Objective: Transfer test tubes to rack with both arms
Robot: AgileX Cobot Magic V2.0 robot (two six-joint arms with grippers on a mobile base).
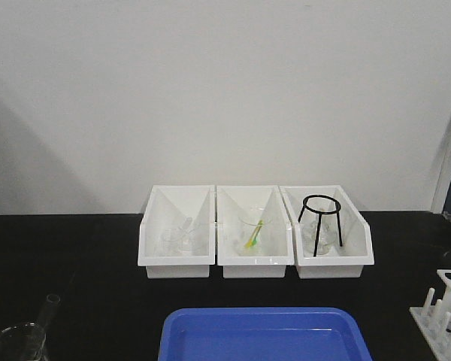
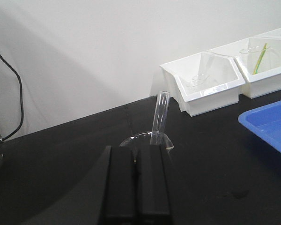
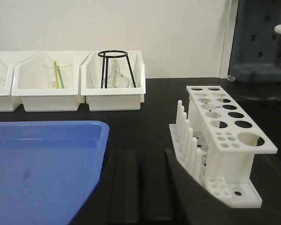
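Note:
One clear test tube [image 2: 160,117] leans upright in a wide glass beaker [image 2: 131,139] on the black table, just beyond my left gripper [image 2: 136,149]. That gripper's jaws are pressed together and hold nothing. In the front view the tube [image 1: 49,304] and beaker [image 1: 15,342] sit at the bottom left. The white rack [image 3: 225,126] stands just right of my right gripper [image 3: 140,154], whose jaws are shut and empty, low over the table. The rack's holes are empty; it shows at the front view's right edge [image 1: 443,304]. Neither gripper shows in the front view.
A blue tray [image 1: 263,335] lies at the front middle, left of my right gripper [image 3: 37,159]. Three white bins [image 1: 253,263] stand in a row at the back, holding glassware, a green-yellow stick [image 1: 254,235] and a black wire tripod [image 1: 316,233].

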